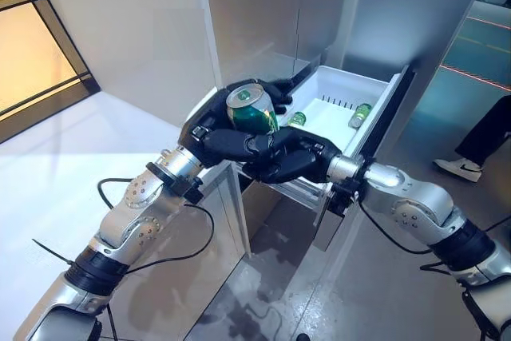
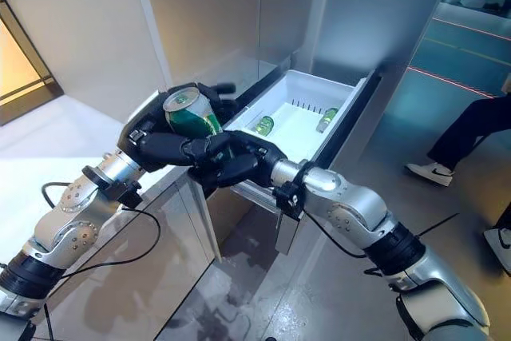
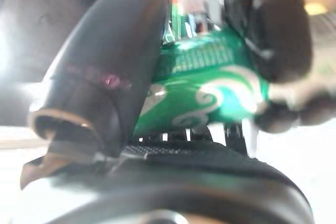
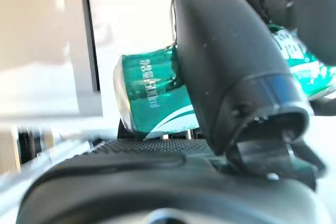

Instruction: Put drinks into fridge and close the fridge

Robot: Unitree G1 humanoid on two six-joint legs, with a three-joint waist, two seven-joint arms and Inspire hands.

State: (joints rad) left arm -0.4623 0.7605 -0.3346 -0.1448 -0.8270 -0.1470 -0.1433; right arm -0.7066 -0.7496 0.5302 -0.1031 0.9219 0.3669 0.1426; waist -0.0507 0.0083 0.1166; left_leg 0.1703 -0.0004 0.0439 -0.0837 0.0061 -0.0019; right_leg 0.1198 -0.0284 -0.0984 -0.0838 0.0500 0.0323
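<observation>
A green drink can (image 1: 254, 109) is held in the air just in front of the open white fridge drawer (image 1: 351, 82), at its left corner. My left hand (image 1: 209, 128) wraps it from the left, thumb and fingers curled round the can (image 3: 210, 93). My right hand (image 1: 291, 162) comes in from the right below it, and its thumb and fingers also close over the can (image 4: 152, 98). Two more green drinks lie in the drawer: one (image 1: 297, 119) at the near left, one (image 1: 360, 115) at the right wall.
The grey fridge body (image 1: 263, 13) rises behind the drawer. The drawer's dark front panel (image 1: 389, 113) juts out to the right. A person's leg and white shoe (image 1: 459, 168) stand at the right edge. A pale counter (image 1: 96, 141) lies on the left.
</observation>
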